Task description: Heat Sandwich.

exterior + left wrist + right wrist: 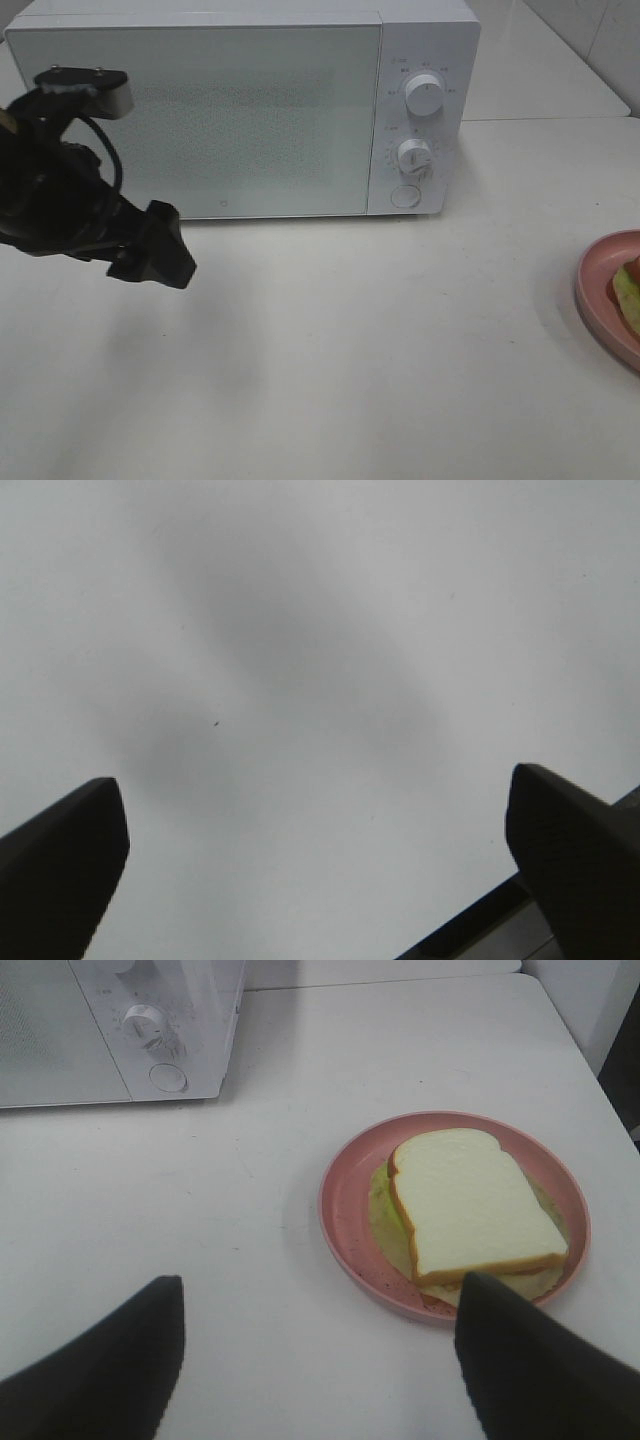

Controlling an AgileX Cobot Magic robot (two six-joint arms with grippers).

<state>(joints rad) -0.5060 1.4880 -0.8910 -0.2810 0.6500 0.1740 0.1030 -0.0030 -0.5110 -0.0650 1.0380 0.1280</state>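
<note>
On the white table point(350, 340), right of the closed microwave point(240, 110), the sandwich point(470, 1210) lies on a pink plate point(345, 1200). Both the left gripper point(315, 850) and the right gripper point(320, 1360) are spread apart and hold nothing.

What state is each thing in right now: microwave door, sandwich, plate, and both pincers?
Microwave: door shut, nothing visible inside.
Sandwich: lying flat on the plate, not gripped.
Pink plate: resting on the table, right of the microwave, holding the sandwich.
Left pincer: open, empty, above bare table in front of the microwave.
Right pincer: open, empty, short of the plate.
</note>
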